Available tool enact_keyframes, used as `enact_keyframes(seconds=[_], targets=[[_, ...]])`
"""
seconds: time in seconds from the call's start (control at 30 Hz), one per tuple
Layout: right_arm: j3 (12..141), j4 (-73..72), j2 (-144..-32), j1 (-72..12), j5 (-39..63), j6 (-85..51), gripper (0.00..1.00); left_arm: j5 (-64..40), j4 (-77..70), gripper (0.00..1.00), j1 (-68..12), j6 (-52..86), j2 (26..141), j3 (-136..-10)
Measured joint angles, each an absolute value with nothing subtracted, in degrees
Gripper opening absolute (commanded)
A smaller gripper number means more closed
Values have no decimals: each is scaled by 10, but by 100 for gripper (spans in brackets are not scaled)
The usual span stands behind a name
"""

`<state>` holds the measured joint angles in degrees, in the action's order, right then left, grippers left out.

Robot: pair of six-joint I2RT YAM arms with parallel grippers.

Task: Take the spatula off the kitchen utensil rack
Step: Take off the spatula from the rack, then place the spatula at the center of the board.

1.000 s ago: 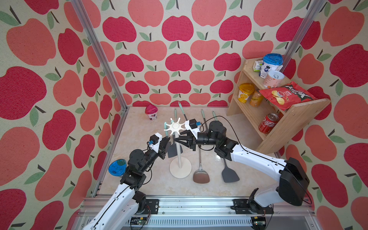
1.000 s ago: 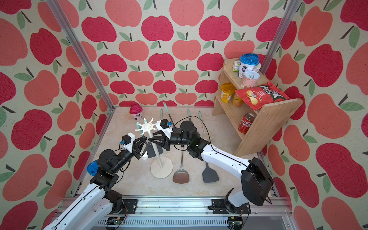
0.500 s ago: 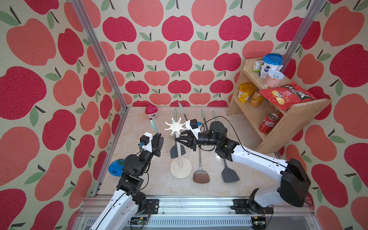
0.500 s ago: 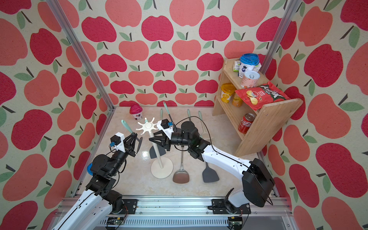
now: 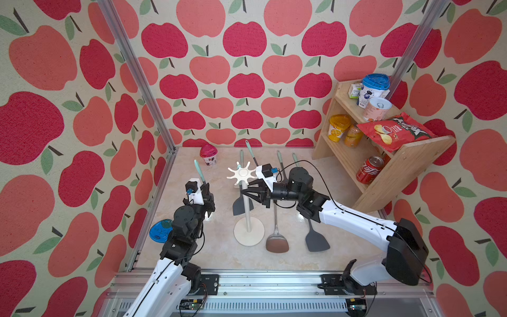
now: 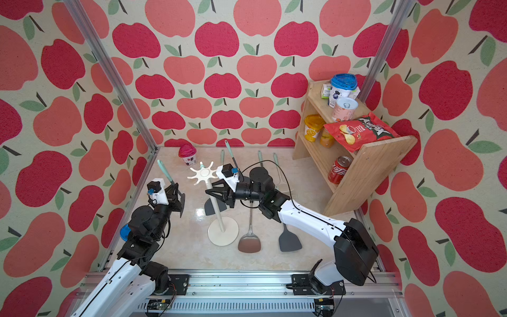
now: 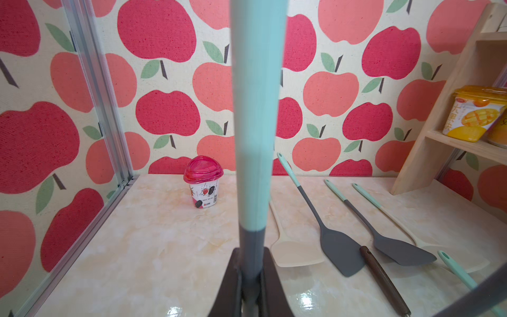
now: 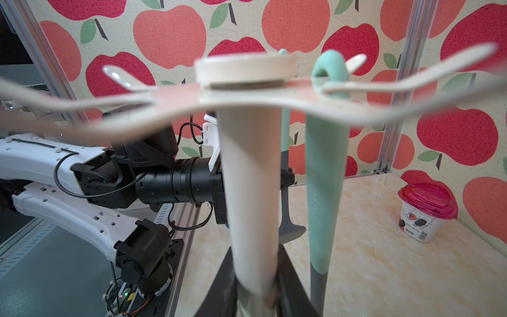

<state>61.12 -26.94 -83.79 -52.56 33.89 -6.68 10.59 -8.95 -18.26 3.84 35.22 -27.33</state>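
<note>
**Top views**
- Item 1, spatula: teal handle, off the hooks and standing upright. My left hand is closed on its lower handle, clear of the stand on the left arm's side.
- Item 2, rack: cream stand with its round base flat on the desk. My right hand is clamped narrow round the pole just under the star top.
- Item 3, second spatula: dark blade, hanging from a hook arm beside the pole.
- Item 4, brown turner and dark turner: both flat on the desk near the base.
- Item 5, red-lidded cup: by the back wall.
- Item 6, wooden shelf: in the far right corner.

**Left wrist view**
- The spatula's handle rises straight through the frame.
- The fingers of the left hand pinch the grey neck below the teal.
- The cup stands beyond.
- A cream spatula and more dark ones lie on the desk.

**Right wrist view**
- The right hand grips the rack's pole.
- The second spatula is hooked over an arm just beside the pole.
- The held spatula shows behind the pole, apart from the hooks.
- The cup stands further back on the desk.
</note>
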Motion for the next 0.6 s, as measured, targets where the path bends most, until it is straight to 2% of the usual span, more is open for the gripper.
enact_keyframes(seconds=[0.37,0.6], targets=[[607,-270,-835,-525,337,-66,0,140,132,0,-146,83,562,-514],[589,-282,-821,-525,337,-66,0,170,252,0,-141,109,734,-605]])
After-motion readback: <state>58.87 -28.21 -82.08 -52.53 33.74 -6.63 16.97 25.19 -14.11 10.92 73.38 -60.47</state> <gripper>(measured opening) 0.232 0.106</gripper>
